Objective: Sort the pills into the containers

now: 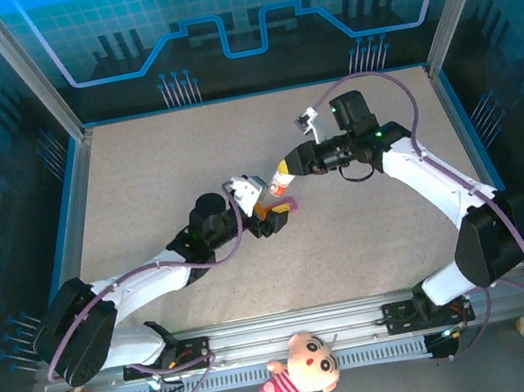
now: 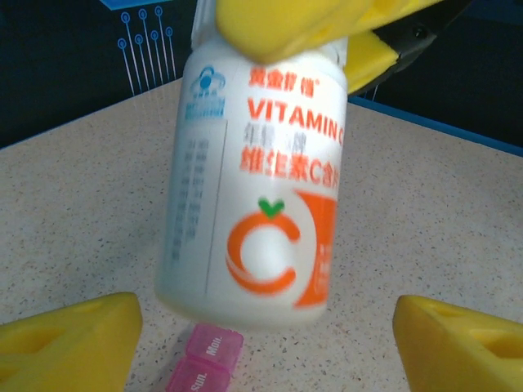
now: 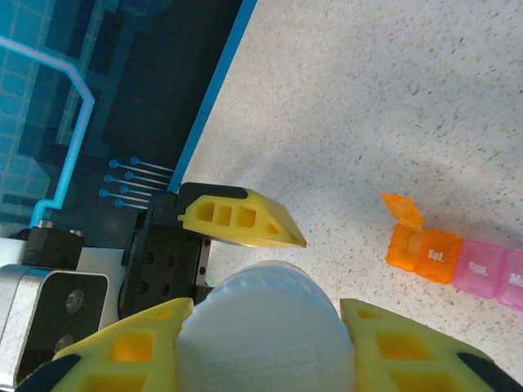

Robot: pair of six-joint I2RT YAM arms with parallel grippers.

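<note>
**A:** Containers, where do they lie?

**B:** Start at the near rail, where a plush doll lies between the arm bases. Further in, on the speckled table, sits the joined strip. An orange compartment is at one end with the lid flipped up, and the orange "Sat." and pink "Sun." and "Mon." compartments are next to it.

**A:** And the left gripper?

**B:** Its yellow fingers stand wide apart at the bottom corners of its own camera, gripping nothing. The pink end of the strip shows low between them, flat on the table.

**A:** What's just past the strip?

**B:** A white Vitamin C bottle with an orange logo, label facing the left wrist camera and leaning a little. Its lower rim is blurred, but it is clear of the table.

**A:** What holds it?

**B:** The right gripper, which reaches in from the far right. Its fingers are clamped on the bottle's ribbed white top from either side.

**A:** And behind that?

**B:** Bare table, then the blue-lit back wall.
</note>
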